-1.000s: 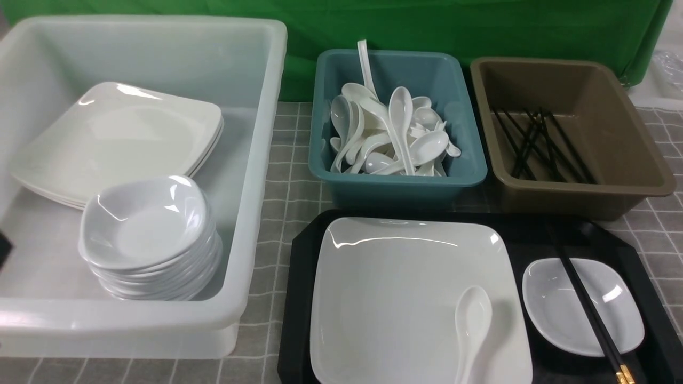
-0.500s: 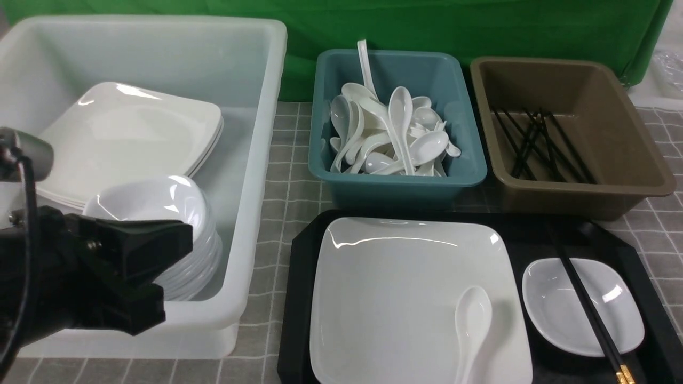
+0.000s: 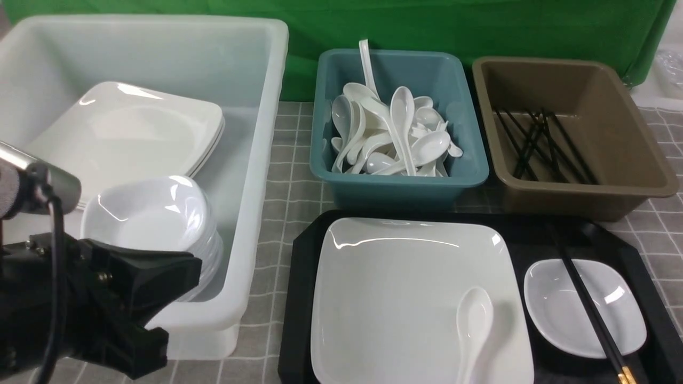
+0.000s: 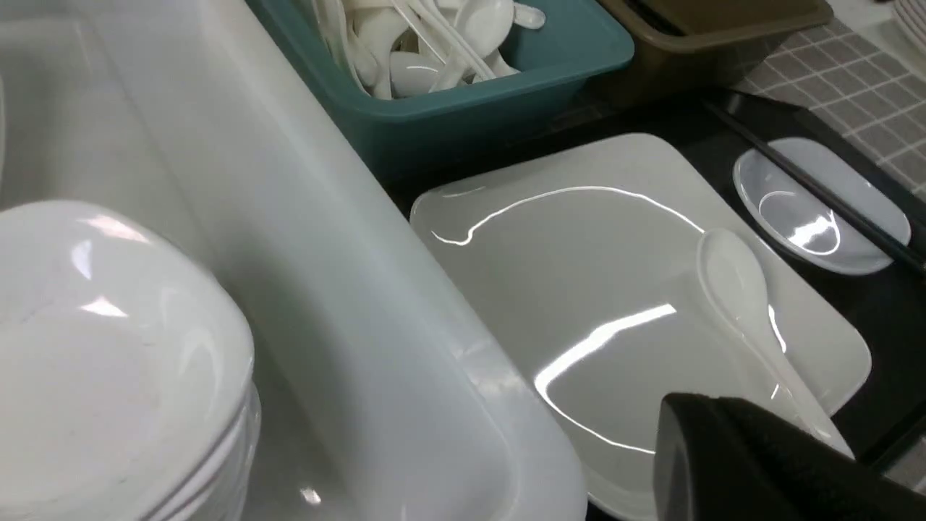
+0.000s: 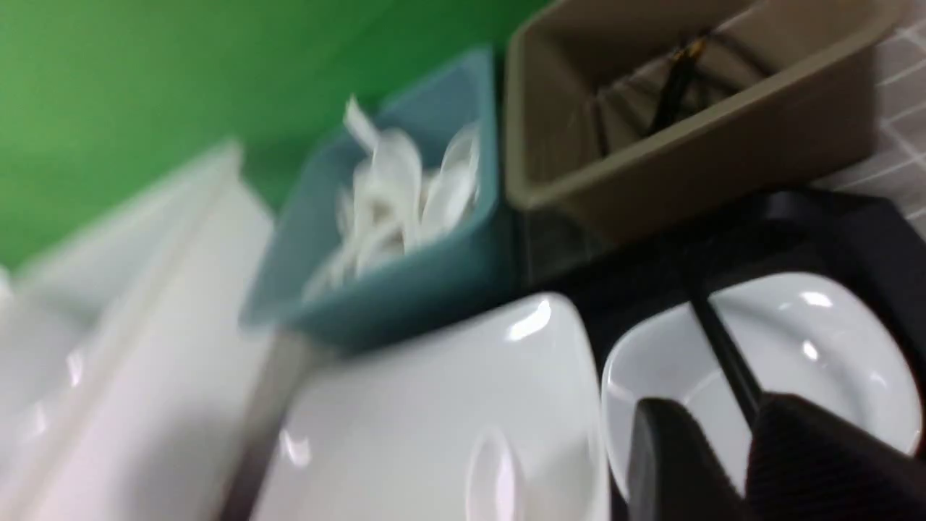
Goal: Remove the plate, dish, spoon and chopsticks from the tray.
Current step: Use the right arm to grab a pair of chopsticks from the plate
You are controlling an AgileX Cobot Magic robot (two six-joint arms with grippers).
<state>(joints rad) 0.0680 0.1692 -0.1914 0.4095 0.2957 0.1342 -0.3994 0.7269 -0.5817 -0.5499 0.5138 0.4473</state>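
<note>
Hovering before the near wall of the white tub (image 3: 256, 160), where spare plates and dishes sat stacked, the left pincer (image 3: 171, 298) was closed on nothing. Beside it on the checked counter (image 3: 288, 176), the tray (image 3: 299, 298) held everything due for clearing: the plate (image 3: 395, 298) filled its left half, with the spoon (image 3: 472, 325) lying bowl-up in the plate's near right corner. The dish (image 3: 565, 325) sat on the right half, with the chopsticks (image 3: 584, 304) laid across it. Behind the tray, the teal tub (image 3: 400, 181) held spoons and the brown tub (image 3: 587, 197) chopsticks, apparently sorting bins by kind. Unseen from the front, the right pincer (image 5: 731, 427) hung short of the dish with jaws narrowly parted in line with the chopsticks, likely because those must go before the dish. No brand, label or writing was legible.
</note>
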